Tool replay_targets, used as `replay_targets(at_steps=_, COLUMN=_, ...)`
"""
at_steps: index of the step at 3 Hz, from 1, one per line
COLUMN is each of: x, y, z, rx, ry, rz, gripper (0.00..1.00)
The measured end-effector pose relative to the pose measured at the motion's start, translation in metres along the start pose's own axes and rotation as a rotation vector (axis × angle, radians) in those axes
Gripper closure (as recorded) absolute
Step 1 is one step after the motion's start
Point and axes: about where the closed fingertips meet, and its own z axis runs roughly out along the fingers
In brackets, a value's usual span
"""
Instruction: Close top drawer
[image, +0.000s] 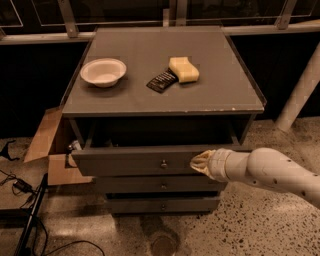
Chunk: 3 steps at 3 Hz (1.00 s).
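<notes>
Gripper (201, 162), seemingly pinched shut and empty, rested against the front of the drawer (125, 162), just right of its knob (163, 163), placed to push rather than grasp. The drawer stood partly out beneath the cabinet top (165, 95).

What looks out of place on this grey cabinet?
The top drawer juts out open, and the two lower drawers are slightly open. The robot's pincer is at its front, right of the knob. A cardboard box gapes open beside the cabinet.
</notes>
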Motion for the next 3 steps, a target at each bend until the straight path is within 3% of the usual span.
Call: replay_targets(at_steps=3, x=-0.013, y=-0.042, z=0.031, rx=0.036, ry=0.007, rz=-0.038, gripper=1.0)
